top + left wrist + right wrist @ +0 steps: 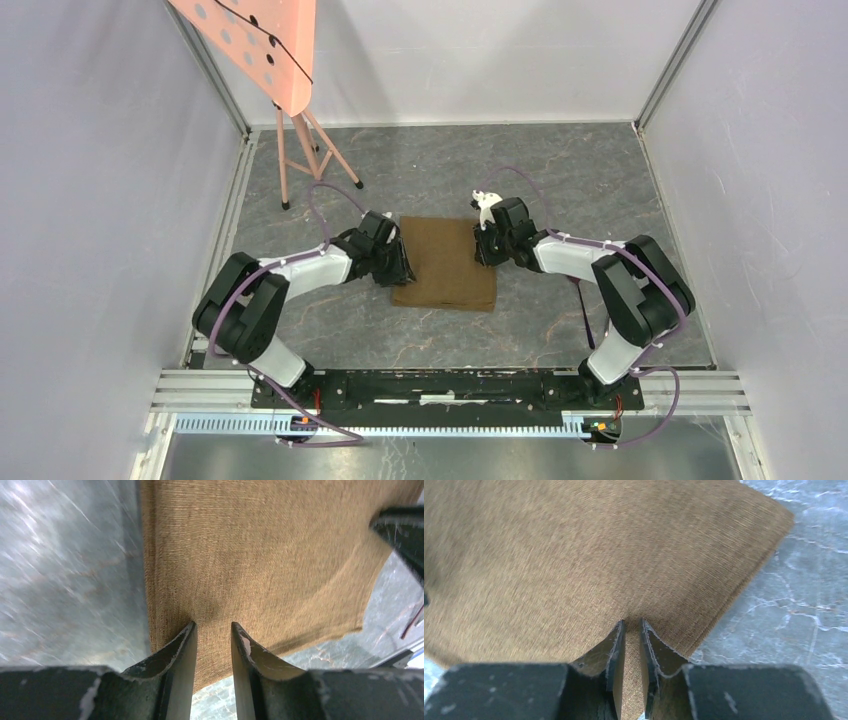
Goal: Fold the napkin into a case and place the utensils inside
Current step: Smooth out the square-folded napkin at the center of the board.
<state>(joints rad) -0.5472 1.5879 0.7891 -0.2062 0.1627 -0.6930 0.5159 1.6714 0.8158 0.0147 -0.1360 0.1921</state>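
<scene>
Napkin (447, 270): lying on grey bench (570, 180)
Left tool (212, 626): part open over its left side
Right tool (632, 622): closed on top of its right side

One camera looks down from high behind; both wrist cameras sit close over the shared napkin (445, 265).

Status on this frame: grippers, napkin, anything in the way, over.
Left gripper part open over napkin left side; right gripper shut on top of its right side. Napkin a flat rectangle, not yet a case. Dark utensil at right, partly under right arm; pink stand far-left, apart from cloth.
</scene>
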